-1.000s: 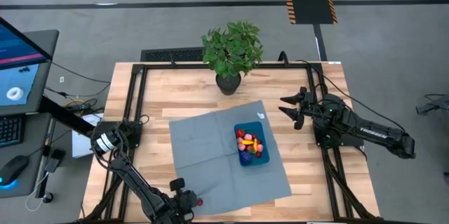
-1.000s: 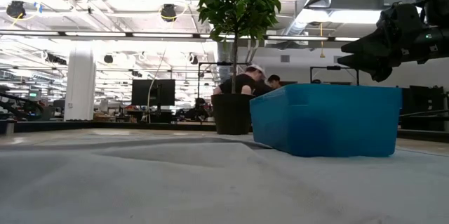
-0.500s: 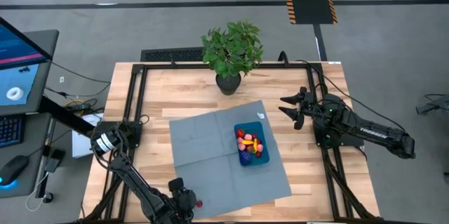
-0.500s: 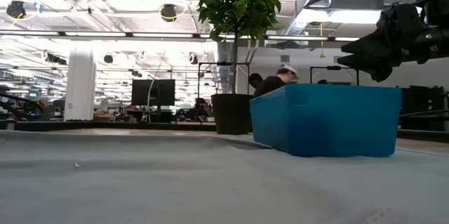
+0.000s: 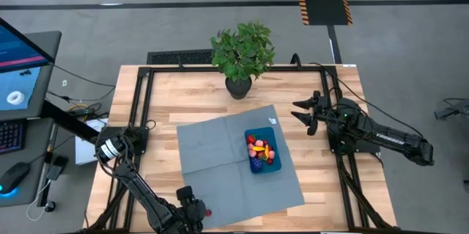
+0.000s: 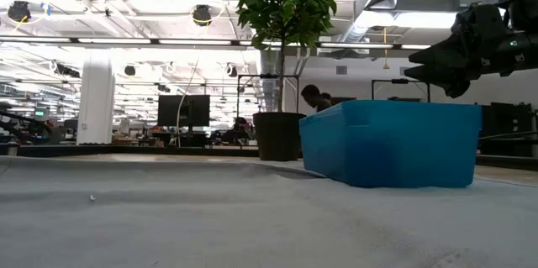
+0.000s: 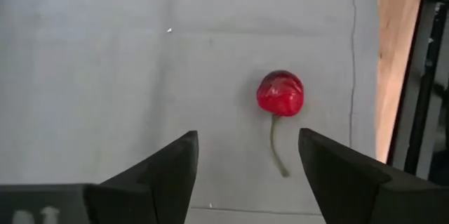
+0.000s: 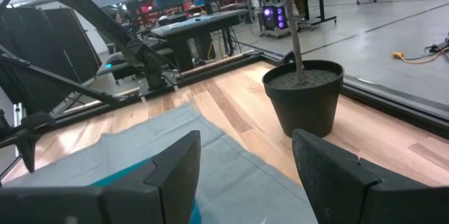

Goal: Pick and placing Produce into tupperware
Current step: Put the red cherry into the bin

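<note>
So, nearest to the left gripper point(image 7: 245, 175) is a little red cherry point(image 7: 280, 94) with a thin stem, lying on the grey cloth mat point(image 7: 140, 55) close to the mat's edge by the front of the table. The jaws are apart and holding nothing, and the cherry sits just ahead of them, a bit off to one side rather than centred. My guess is it's a light, hard plastic toy, round and glossy, so it'll probably roll or squirt out if pinched off-centre. I'd close across the widest part of the body and skip the stem, which looks too thin to hold.

Farther up the mat is the blue tupperware point(image 5: 262, 152), already holding several bits of produce point(image 5: 260, 148). Beyond that, the right gripper point(image 5: 302, 115) waits over bare wood with its jaws apart, empty, and the potted plant point(image 5: 242, 54) stands at the back.

No readable labels or writing on any of it.
</note>
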Robot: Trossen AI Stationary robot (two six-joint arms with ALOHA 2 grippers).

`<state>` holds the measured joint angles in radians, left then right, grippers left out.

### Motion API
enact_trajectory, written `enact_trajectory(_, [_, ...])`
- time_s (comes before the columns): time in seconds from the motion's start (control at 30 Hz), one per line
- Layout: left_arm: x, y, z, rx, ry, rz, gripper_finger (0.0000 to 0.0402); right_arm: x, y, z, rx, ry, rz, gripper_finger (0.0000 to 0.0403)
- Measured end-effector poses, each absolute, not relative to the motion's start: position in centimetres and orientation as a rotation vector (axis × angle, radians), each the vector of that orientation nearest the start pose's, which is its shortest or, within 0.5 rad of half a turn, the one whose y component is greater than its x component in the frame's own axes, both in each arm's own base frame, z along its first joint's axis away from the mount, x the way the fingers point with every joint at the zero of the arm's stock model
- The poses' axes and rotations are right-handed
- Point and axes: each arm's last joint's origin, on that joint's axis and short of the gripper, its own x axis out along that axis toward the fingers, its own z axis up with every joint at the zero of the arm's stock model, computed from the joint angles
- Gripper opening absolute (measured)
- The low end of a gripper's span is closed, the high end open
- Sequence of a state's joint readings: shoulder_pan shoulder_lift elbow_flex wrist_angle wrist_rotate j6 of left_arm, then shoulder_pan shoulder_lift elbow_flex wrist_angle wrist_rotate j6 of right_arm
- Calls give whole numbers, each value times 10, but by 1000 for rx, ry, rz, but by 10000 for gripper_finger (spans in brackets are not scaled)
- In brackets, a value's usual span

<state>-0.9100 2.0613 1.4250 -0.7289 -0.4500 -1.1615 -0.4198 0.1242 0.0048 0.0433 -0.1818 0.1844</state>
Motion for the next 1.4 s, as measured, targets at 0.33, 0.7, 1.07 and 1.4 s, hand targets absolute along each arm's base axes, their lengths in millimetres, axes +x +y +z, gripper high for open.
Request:
enact_trajectory(0.33, [260, -309, 148, -181, 1045, 184, 199, 97, -38, 159, 206, 51, -244, 249])
enact_trajectory(0.7, [259, -305, 143, -190, 1089, 198, 194, 97, -38, 159, 206, 50, -244, 249])
enact_trajectory(1.07, [263, -304, 137, -187, 1084, 196, 164, 97, -38, 159, 206, 51, -244, 249])
enact_trajectory(1.4, [266, -305, 133, -169, 1077, 172, 107, 97, -38, 159, 206, 50, -244, 249])
